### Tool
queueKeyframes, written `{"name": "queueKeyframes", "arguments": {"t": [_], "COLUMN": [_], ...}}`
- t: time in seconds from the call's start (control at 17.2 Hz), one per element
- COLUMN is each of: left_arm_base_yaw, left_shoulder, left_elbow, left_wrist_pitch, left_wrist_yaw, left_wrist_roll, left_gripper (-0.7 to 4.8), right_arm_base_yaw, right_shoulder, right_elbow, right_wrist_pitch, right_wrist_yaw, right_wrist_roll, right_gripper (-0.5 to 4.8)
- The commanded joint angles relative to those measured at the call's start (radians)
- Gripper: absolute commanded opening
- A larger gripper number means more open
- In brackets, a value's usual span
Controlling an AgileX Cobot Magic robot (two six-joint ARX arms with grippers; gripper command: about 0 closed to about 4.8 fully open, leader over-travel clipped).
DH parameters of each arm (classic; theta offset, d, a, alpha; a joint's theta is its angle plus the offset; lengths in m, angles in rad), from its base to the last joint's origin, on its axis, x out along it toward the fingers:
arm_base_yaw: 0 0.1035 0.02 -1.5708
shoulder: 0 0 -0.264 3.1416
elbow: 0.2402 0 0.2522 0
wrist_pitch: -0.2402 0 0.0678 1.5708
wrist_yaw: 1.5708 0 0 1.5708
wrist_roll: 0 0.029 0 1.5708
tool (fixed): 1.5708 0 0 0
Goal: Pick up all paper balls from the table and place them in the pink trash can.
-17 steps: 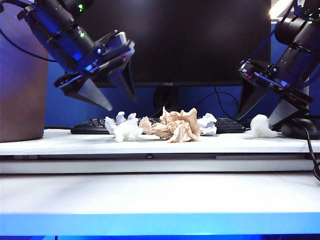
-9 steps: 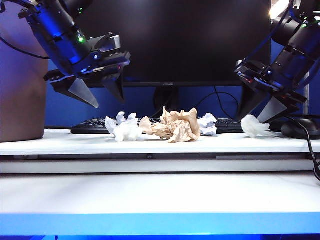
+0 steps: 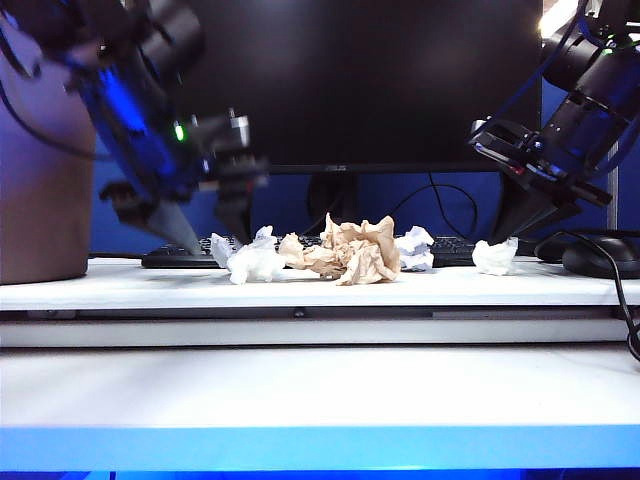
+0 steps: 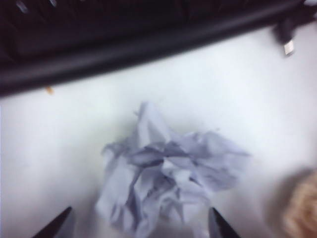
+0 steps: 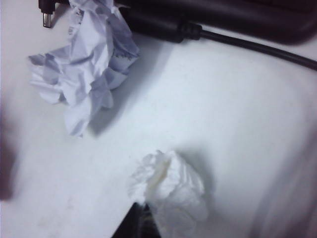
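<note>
The pink trash can (image 3: 40,180) is standing at the table's (image 3: 320,385) left end, its inside hidden, while the left gripper (image 3: 205,235) is hanging spread above a bluish paper ball (image 4: 168,181) and the right gripper (image 3: 497,252) is pinching a small white paper ball (image 5: 171,191).

The left gripper (image 3: 208,228) is now lower, its open fingertips near the white paper ball (image 3: 254,262). The right gripper (image 3: 497,252) has closed on the small paper ball (image 3: 494,257).

You look at office desk setup. Big dark monitor (image 3: 350,80) stands at back edge of white table (image 3: 320,385), black keyboard (image 3: 180,256) lies in front of it, dark mouse (image 3: 600,258) with cable sits near right edge. Blue partition wall (image 3: 400,205) behind. Pink trash can (image 3: 40,180) stands at left edge of table.
</note>
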Motion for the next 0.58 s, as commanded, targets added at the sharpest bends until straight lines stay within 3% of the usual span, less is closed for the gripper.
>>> {"name": "queueKeyframes", "arguments": {"t": [0.06,0.23,0.29,0.41,0.46,0.58], "left_arm_base_yaw": [0.001,0.001,0.001,0.001,0.001,0.001], "left_shoulder": [0.043,0.088,0.094,0.103,0.103,0.103], "left_elbow": [0.002,0.002,0.002,0.002,0.002,0.002], "left_wrist_pitch": [0.078,0.117,0.127,0.159,0.196,0.230], "left_wrist_yaw": [0.000,0.000,0.000,0.000,0.000,0.001], "left_wrist_roll": [0.003,-0.001,-0.001,-0.004,-0.004,-0.004], "left_gripper": [3.49,3.27,2.98,0.70,0.05,-0.06], "right_arm_base_yaw": [0.000,0.000,0.000,0.000,0.000,0.000], "right_shoulder": [-0.003,-0.003,-0.004,-0.007,-0.016,-0.033], "right_elbow": [0.002,0.002,0.002,0.003,0.003,0.005], "right_wrist_pitch": [0.007,0.007,0.006,0.004,0.003,0.005], "right_wrist_yaw": [-0.032,-0.053,-0.054,-0.055,-0.055,-0.059], "right_wrist_roll": [0.020,0.027,0.029,0.044,0.046,0.047], "right_gripper": [-0.05,-0.05,-0.05,-0.05,-0.05,-0.05]}}
